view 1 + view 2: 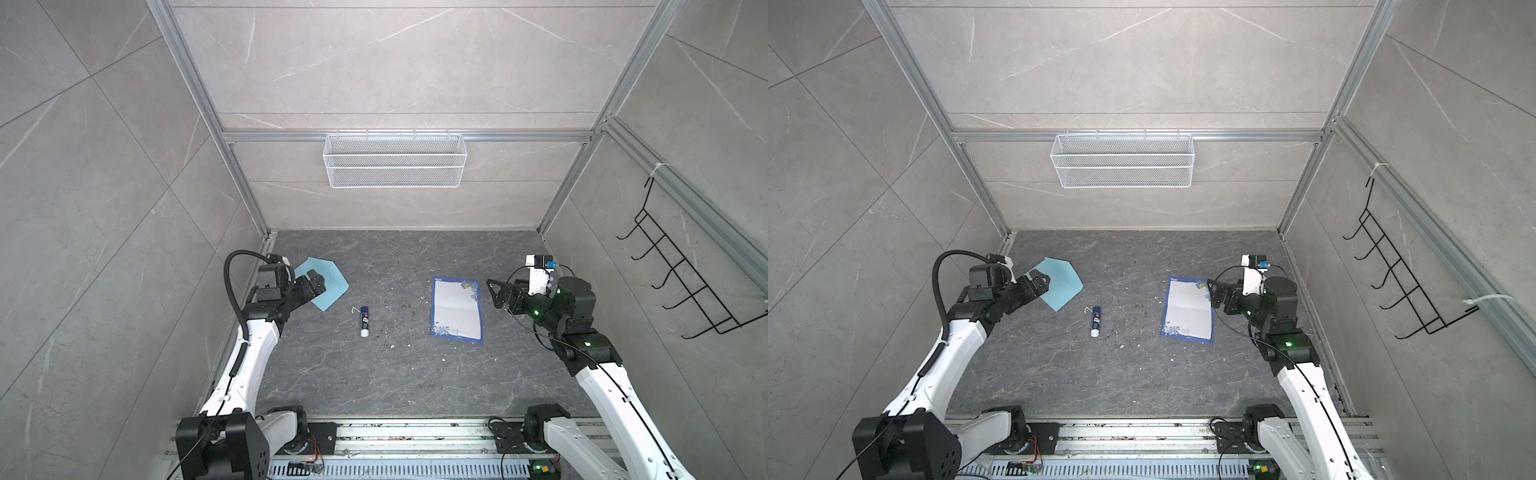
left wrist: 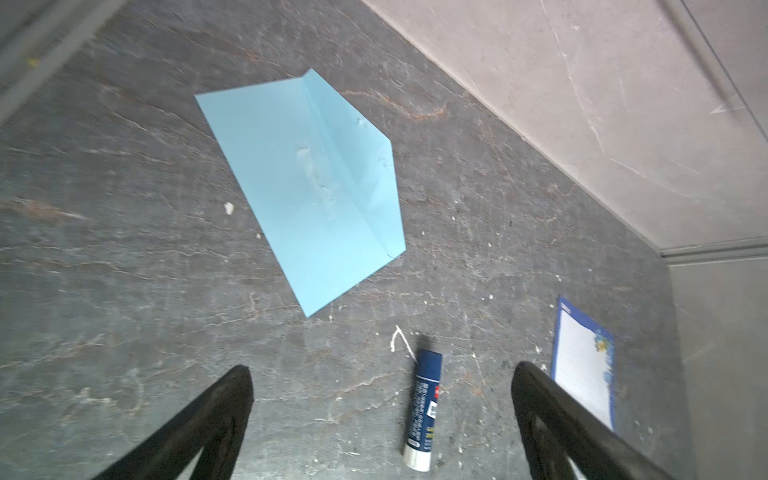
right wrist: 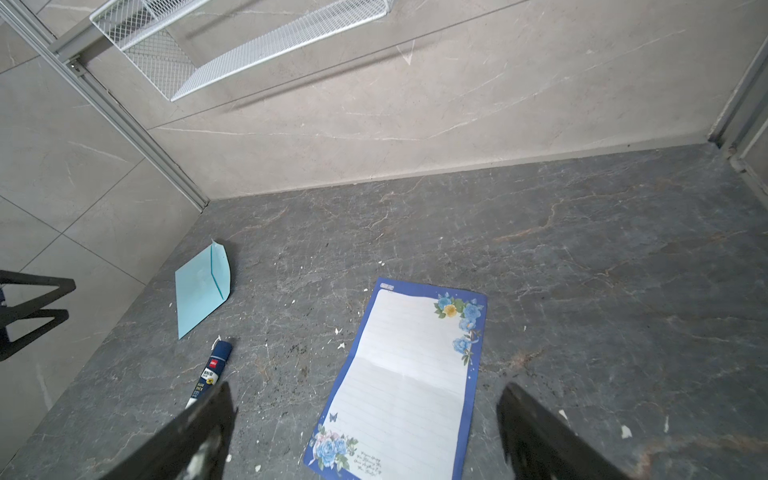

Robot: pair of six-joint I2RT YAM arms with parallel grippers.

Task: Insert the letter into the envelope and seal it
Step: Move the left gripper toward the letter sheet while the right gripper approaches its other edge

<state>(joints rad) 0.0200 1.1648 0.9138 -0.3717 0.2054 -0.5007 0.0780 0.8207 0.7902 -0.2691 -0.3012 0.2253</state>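
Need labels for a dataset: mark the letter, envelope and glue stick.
letter [image 1: 457, 311]: in a top view, its white middle.
envelope [image 2: 291, 199]: left wrist view, its body beside the flap fold.
glue stick [image 1: 364, 321]: in a top view, mid-barrel.

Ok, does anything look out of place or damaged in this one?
Yes, minor. The envelope lies askew, flap open, with whitish smears along its flap fold. Small white flecks litter the table around the glue stick. The letter shows a crease across its middle.
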